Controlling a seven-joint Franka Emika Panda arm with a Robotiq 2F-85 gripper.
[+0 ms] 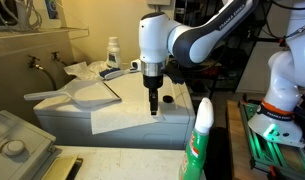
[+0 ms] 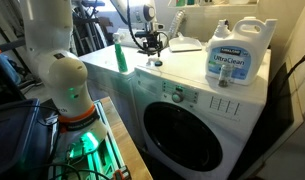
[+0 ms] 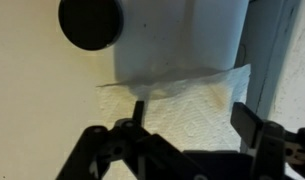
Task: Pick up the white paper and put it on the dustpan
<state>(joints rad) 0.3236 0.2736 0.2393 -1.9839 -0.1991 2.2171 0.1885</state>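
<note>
On top of the washer in an exterior view, the white paper [image 1: 122,118] lies flat on the surface [image 1: 62,118], with the dustpan [image 1: 80,95] just beside it, further toward the left of the picture, its handle reaching out that way. The end effector [image 1: 152,110] points straight down over the paper's right-hand corner, tips at or just above the sheet, and holds nothing.

From the opposite side, in an exterior view, the end effector [image 2: 150,48] hangs low over the same surface to the left of a big detergent jug [image 2: 237,55]. The paper is too small to make out here.

Up close in the wrist view, the paper [image 3: 192,100] sits directly beneath the end effector [image 3: 190,125], whose fingers [image 3: 138,112] stand spread apart with the sheet's corner between them and nothing gripped. The paper's near edge runs across the picture, roughly in line with the gap between the fingers. A black knob [image 3: 90,22] lies just beyond. The coming move looks like a short straight descent and a pinch.
</note>
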